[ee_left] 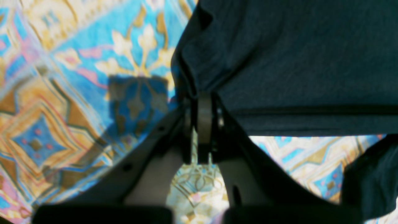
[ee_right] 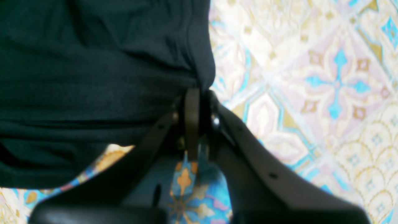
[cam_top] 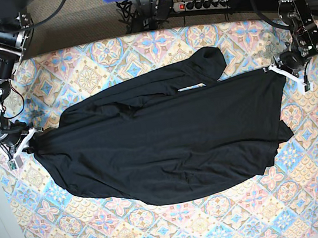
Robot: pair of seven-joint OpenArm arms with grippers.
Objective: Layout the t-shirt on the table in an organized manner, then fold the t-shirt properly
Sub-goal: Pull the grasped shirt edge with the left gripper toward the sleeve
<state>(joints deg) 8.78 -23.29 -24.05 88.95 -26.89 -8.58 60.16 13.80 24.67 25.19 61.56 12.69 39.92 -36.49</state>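
The black t-shirt (cam_top: 163, 145) lies spread across the middle of the patterned surface (cam_top: 164, 236), stretched from nine o'clock to three o'clock, one sleeve folded over toward twelve. The left pincer (cam_top: 275, 68) is clamped tight on its edge at three o'clock. The right pincer (cam_top: 31, 136) pinches the opposite edge at nine o'clock.

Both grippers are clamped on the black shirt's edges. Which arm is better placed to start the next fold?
Left, tentatively. The left gripper pinches the black soft-fabric t-shirt at a corner beside the bunched sleeve, where a fold could begin. The right gripper holds the opposite corner. Both are shut on fabric above the patterned table.
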